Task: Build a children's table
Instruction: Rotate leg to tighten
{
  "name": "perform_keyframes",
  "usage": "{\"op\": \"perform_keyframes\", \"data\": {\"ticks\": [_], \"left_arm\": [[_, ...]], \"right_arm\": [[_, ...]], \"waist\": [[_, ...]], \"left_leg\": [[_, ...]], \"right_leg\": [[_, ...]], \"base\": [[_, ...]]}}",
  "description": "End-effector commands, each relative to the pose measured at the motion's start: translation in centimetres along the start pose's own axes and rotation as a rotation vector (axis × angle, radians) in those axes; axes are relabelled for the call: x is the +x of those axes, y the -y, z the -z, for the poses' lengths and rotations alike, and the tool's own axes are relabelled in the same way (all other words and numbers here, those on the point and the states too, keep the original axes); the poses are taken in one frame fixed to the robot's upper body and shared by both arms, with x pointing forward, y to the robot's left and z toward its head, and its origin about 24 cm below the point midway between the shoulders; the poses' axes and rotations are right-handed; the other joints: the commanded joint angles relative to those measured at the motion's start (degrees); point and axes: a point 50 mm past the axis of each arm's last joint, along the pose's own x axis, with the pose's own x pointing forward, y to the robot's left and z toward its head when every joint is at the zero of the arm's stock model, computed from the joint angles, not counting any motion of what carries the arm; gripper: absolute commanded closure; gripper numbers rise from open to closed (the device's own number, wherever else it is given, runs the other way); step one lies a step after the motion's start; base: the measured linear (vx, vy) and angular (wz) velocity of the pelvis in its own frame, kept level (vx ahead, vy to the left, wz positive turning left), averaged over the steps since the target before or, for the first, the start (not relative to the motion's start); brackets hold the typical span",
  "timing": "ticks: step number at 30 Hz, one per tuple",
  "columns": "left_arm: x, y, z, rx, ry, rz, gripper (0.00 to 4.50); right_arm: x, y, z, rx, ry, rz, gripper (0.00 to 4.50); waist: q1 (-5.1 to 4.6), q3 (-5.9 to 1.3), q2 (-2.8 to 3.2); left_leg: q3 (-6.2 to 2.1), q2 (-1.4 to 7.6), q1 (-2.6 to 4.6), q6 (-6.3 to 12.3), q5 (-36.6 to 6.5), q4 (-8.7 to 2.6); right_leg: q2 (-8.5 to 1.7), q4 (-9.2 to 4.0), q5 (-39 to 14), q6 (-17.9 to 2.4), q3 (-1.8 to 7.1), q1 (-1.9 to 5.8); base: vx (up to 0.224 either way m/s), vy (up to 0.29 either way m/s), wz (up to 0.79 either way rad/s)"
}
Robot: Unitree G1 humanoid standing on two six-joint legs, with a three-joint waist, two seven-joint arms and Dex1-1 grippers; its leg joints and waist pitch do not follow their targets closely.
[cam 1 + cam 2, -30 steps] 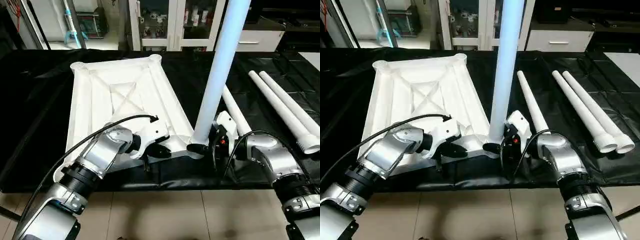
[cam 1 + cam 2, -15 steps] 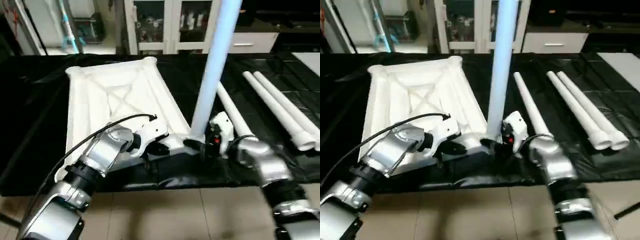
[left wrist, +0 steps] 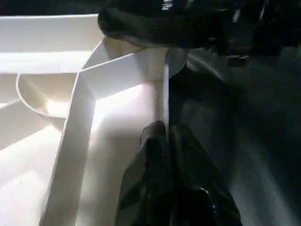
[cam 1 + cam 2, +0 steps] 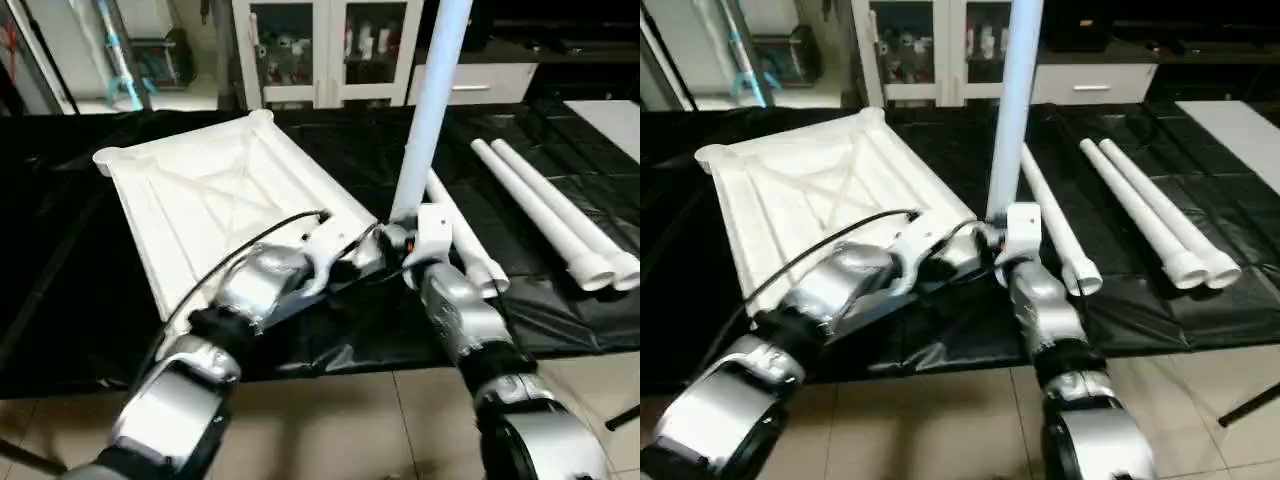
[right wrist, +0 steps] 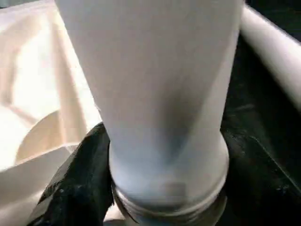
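The white table top (image 4: 200, 190) lies ribbed side up on the black-draped work table. One white leg (image 4: 430, 110) stands upright at the top's near right corner. My right gripper (image 4: 398, 238) is shut on this leg just above its threaded end (image 5: 169, 200), with a black finger (image 5: 75, 183) on each side. A round corner socket (image 5: 37, 136) sits beside it. My left gripper (image 4: 352, 258) is at the same corner. In the left wrist view its fingers (image 3: 155, 141) are shut on a thin upright rim (image 3: 165, 94) of the top.
Three more white legs lie on the black cloth to the right: one (image 4: 460, 235) close behind my right gripper, and a pair (image 4: 550, 215) further right. Glass-door cabinets (image 4: 320, 50) stand behind the table. The table's front edge (image 4: 330, 365) meets tiled floor.
The view has shifted. The table top has turned, its far end swinging left. Both grippers and the upright leg now stand further in from the table's front edge, both grips unchanged.
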Motion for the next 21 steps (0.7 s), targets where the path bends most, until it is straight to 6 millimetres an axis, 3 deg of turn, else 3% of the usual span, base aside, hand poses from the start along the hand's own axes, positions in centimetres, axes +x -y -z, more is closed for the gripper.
{"op": "perform_keyframes", "data": {"ticks": [1,5,6,8,9,11,13,17,18,20,21], "left_arm": [[0.0,-0.6,1.3,-0.001,-0.072,-0.070,4.50],[0.1,-0.7,1.5,0.010,-0.081,-0.071,4.50],[0.1,-0.7,1.6,0.011,-0.082,-0.069,4.50],[0.1,-0.7,1.7,0.016,-0.085,-0.066,4.50],[0.0,-0.8,1.9,0.020,-0.086,-0.062,4.50],[-0.2,-0.9,2.2,0.030,-0.091,-0.047,4.50],[-0.4,-1.0,2.5,0.040,-0.093,-0.037,4.50],[-0.8,-1.0,3.0,0.049,-0.103,-0.008,4.50],[-0.8,-1.0,3.0,0.051,-0.104,-0.004,4.50],[-1.3,-0.8,3.3,0.080,-0.105,0.058,4.50],[-1.5,-0.7,3.5,0.090,-0.108,0.085,4.50]], "right_arm": [[-0.1,-0.1,1.4,-0.014,-0.061,0.065,1.72],[0.1,-1.4,0.9,-0.009,-0.024,0.030,1.73],[0.1,-1.7,0.8,-0.007,-0.014,0.010,1.73],[0.2,-1.8,0.7,-0.019,-0.007,0.011,1.73],[0.1,-2.0,0.5,-0.028,0.015,-0.026,1.73],[0.1,-2.0,0.1,-0.023,0.042,-0.067,1.17],[-0.1,-2.0,-0.5,-0.043,0.070,-0.102,1.03],[-0.7,-1.2,-1.3,-0.064,0.081,-0.165,0.77],[-0.8,-1.1,-1.4,-0.065,0.081,-0.173,0.77],[-2.1,0.0,-2.0,-0.074,0.067,-0.303,0.77],[-2.5,0.3,-2.1,-0.081,0.061,-0.356,0.77]], "waist": [[0.00,-3.24,0.20],[0.19,-3.45,0.21],[0.25,-3.52,-0.45],[0.47,-3.52,-0.07],[0.49,-3.48,-0.42],[0.46,-3.33,-0.04],[0.42,-3.24,0.08],[0.09,-3.22,-0.73],[0.23,-3.17,-0.55],[0.55,-3.12,-1.12],[0.64,-3.09,-1.00]], "left_leg": [[-0.82,1.95,-0.02,1.91,-12.97,-4.59],[-0.72,2.05,-0.21,3.52,-10.33,-4.42],[-0.69,2.14,-0.35,4.15,-9.60,-4.36],[-0.61,2.24,-0.19,4.81,-8.29,-4.32],[-0.55,2.23,-0.23,5.17,-8.22,-4.32],[-0.54,2.27,-0.23,5.27,-9.07,-4.39],[-0.56,2.27,-0.22,5.01,-9.89,-4.46],[-0.75,2.34,-0.63,5.01,-9.83,-4.60],[-0.78,2.38,-0.61,5.31,-9.37,-4.57],[-0.72,2.54,-0.53,6.12,-8.52,-4.52],[-0.74,2.60,-0.61,6.78,-8.00,-4.53]], "right_leg": [[-3.71,-4.80,-14.37,-11.90,2.23,2.48],[-3.76,-4.23,-9.67,-13.21,2.27,2.77],[-3.86,-3.98,-8.67,-13.58,2.30,2.96],[-3.89,-3.88,-7.40,-14.11,2.31,2.84],[-3.85,-3.86,-7.38,-14.25,2.31,2.92],[-3.88,-4.08,-8.98,-14.00,2.30,2.89],[-3.87,-4.22,-10.11,-13.71,2.31,2.90],[-3.96,-4.29,-11.87,-12.68,2.31,3.14],[-3.98,-4.26,-12.16,-12.41,2.36,3.21],[-3.97,-4.33,-12.02,-11.97,2.45,3.24],[-3.93,-4.19,-11.33,-12.05,2.50,3.29]], "base": [[0.000,0.000,0.00],[0.000,0.000,0.00],[0.000,0.000,0.00],[0.000,0.000,0.00],[0.000,0.000,0.00],[0.000,0.000,0.00],[0.000,0.000,0.00],[0.000,0.000,0.00],[0.000,0.000,0.00],[0.000,0.000,0.00],[0.000,0.000,0.00]]}}
